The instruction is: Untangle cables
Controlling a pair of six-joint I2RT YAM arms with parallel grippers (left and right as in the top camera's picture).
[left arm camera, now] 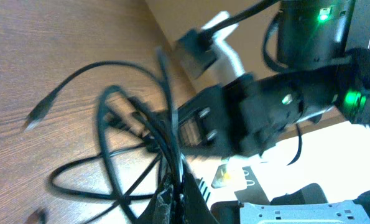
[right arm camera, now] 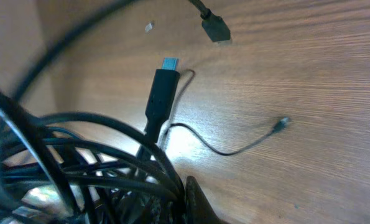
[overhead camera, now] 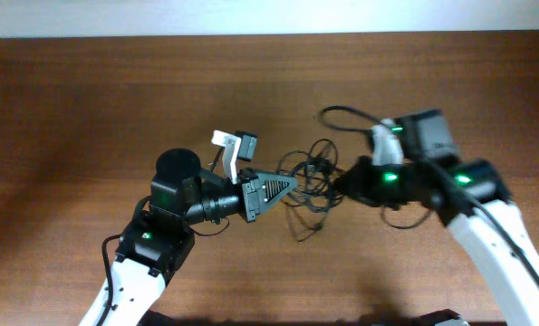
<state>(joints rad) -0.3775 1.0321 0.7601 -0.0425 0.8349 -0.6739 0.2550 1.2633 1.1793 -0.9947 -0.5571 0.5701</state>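
Note:
The cables [overhead camera: 310, 181] are thin black cords looped in a tangle at the table's middle, between my two grippers. My left gripper [overhead camera: 290, 186] points right and is shut on strands at the tangle's left side; the left wrist view shows the cords [left arm camera: 166, 146] running into its closed jaws [left arm camera: 175, 199]. My right gripper [overhead camera: 341, 186] points left and is shut on the bundle's right side; the right wrist view shows a thick bunch of cords [right arm camera: 97, 168] pinched at its jaws [right arm camera: 181, 199]. A blue-tipped plug [right arm camera: 166, 81] and another plug end [right arm camera: 217, 28] hang above the wood.
A white and black wrist camera sits just behind the left gripper. One cable loop [overhead camera: 341, 113] reaches toward the back, near the right arm's wrist. The brown wooden table [overhead camera: 115, 91] stretches all around.

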